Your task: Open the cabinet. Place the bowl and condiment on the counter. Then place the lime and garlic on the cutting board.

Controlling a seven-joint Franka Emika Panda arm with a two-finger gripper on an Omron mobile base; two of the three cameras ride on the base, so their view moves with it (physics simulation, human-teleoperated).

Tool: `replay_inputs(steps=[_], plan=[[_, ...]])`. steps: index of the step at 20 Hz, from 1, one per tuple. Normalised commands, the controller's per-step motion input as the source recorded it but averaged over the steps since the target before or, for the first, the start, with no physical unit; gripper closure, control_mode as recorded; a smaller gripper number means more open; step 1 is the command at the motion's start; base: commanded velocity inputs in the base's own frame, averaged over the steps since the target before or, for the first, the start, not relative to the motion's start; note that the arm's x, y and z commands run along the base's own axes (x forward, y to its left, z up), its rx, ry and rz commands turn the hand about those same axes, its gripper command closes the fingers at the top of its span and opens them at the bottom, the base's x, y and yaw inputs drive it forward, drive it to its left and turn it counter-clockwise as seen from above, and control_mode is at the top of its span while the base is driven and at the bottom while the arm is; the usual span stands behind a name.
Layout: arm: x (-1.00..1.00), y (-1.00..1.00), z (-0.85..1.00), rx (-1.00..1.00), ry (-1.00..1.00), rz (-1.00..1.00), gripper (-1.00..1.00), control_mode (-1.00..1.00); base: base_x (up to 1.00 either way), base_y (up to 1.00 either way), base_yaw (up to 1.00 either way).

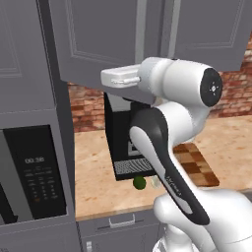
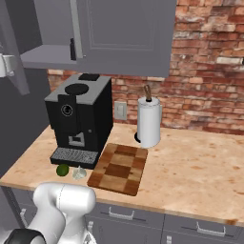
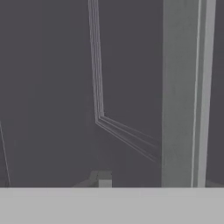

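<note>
The grey cabinet (image 2: pixel 124 33) has its left door (image 1: pixel 98 34) swung out, so its shelf (image 2: pixel 45 56) shows. A slim black condiment (image 2: pixel 72 49) stands on that shelf. The bowl is out of view. My gripper (image 1: pixel 106 77) reaches left at the lower edge of the open door, also seen at the frame's left edge (image 2: pixel 4 64). In the hand view a door panel and a vertical bar handle (image 3: pixel 183 92) are close ahead, and I cannot tell how the jaws stand. The lime (image 2: pixel 62 170) and garlic (image 2: pixel 79 172) lie on the counter (image 2: pixel 190 167), left of the checkered cutting board (image 2: pixel 119 169).
A black coffee machine (image 2: pixel 81 114) stands behind the lime and garlic, directly under the cabinet. A paper-towel roll (image 2: pixel 149 121) stands behind the board by the brick wall. A tall grey unit with a black microwave (image 1: pixel 34 172) borders the counter on the left.
</note>
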Motion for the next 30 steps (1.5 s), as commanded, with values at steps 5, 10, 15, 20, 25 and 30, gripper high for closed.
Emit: replay_inputs(steps=[5,10,15,20,25,30], plan=[[-0.18,0.41,0.0,0.0,0.0,0.0,1.0,-1.0,0.0,0.0,0.0],[-0.17,0.26,0.0,0.0,0.0,0.0,1.0,-1.0,0.0,0.0,0.0],[-0.35,0.05,0.0,0.0,0.0,0.0,-1.0,-1.0,0.0,0.0,0.0],[-0.77,-0.01,0.33,0.02,0.0,0.0,-1.0,-1.0,0.0,0.0,0.0],[-0.99,-0.06,0.65,0.07,0.0,0.0,-1.0,-1.0,0.0,0.0,0.0],[-1.0,-0.35,0.52,0.04,0.0,0.0,-1.0,-1.0,0.0,0.0,0.0]])
